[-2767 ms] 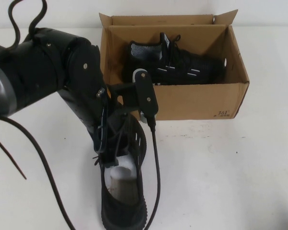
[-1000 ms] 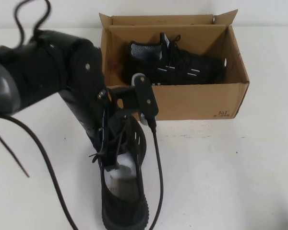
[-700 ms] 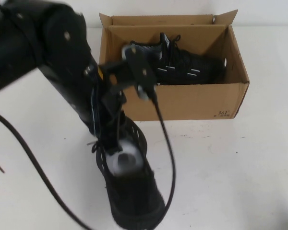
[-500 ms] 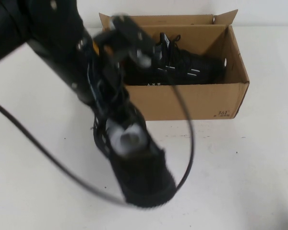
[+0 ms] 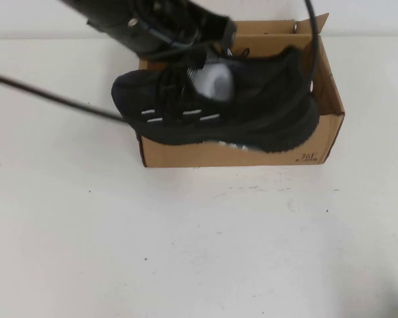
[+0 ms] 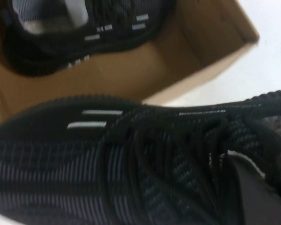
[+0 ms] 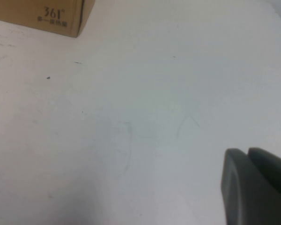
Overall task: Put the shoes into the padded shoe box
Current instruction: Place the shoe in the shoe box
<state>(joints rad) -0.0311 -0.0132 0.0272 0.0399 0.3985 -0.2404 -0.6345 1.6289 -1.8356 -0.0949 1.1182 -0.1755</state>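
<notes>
I have the left gripper (image 5: pixel 199 56) up over the rear-left part of the padded shoe box (image 5: pixel 252 149), clenched on the second shoe (image 5: pixel 212 109) at its collar, fingers mostly lost behind laces and arm. The carried shoe hangs above the box's front wall, long axis running left-right along the box's own long axis, toe overhanging the left end, heel toward the right end near the printed corner. It looks tilted, sole side toward me, so it sits over the front edge rather than squarely over the opening. The first shoe (image 6: pixel 79 33) already lies inside against the far wall, seen clearly from the left wrist view, with bare cardboard floor between it and the near wall. My judgement: the coming move turns on shifting the held shoe slightly toward the right and back so the toe clears the left wall, then lowering it into that free lane. Shoe is black knit, white dash marks on the side, black laces, pale collar lining, ridged dark sole; soft, likely to flex on contact. The right gripper (image 7: pixel 257 187) is low over bare desk (image 7: pixel 131 117), well apart from the box; it is shut and empty.
</notes>
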